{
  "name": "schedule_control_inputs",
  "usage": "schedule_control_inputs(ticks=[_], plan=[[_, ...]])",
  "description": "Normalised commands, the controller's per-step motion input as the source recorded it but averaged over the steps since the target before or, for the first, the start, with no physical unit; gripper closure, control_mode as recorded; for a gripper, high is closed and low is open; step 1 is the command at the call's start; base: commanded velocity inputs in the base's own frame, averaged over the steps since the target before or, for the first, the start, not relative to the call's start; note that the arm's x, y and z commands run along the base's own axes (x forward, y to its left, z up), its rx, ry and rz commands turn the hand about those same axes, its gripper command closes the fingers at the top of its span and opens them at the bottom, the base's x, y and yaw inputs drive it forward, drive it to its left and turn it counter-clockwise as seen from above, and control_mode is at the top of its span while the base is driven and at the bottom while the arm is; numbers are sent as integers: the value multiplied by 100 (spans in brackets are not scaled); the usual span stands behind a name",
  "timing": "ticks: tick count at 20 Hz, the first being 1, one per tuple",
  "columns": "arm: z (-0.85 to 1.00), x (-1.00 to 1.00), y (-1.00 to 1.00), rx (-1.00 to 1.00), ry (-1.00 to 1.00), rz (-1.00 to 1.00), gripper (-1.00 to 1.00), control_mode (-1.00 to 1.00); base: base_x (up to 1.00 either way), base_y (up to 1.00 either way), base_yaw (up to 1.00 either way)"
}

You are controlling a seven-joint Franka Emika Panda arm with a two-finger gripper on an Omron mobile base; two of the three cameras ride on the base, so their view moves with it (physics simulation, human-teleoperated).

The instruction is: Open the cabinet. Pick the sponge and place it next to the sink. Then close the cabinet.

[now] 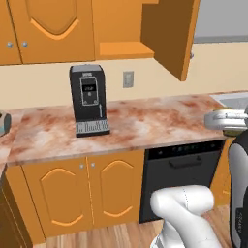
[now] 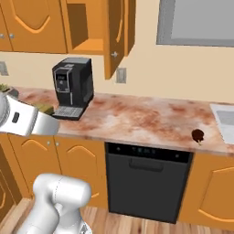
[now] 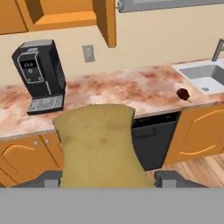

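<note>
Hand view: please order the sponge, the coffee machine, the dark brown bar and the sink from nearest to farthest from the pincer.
1. The sponge, held between the fingers of the pincer, nearest.
2. The coffee machine, on the counter to the left, and the dark brown bar, on the counter to the right: too close to call.
3. The sink, far right, beyond the bar.

Olive-yellow sponge (image 3: 98,144), orange cabinet (image 3: 65,15), black coffee machine (image 3: 39,74), mottled reddish-pink marble counter (image 3: 131,89), pale grey sink (image 3: 203,76).
</note>
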Motion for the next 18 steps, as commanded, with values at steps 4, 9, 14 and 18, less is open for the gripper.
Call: schedule_control_inputs(ticks=[4, 9, 14, 18], plan=[[0, 0, 0, 0, 0, 0, 100, 100, 19, -100, -11], [0, 0, 0, 0, 0, 0, 100, 100, 38, -100, -11], [0, 0, 0, 0, 0, 0, 100, 100, 70, -100, -2], [0, 0, 0, 0, 0, 0, 100, 100, 83, -83, 2]])
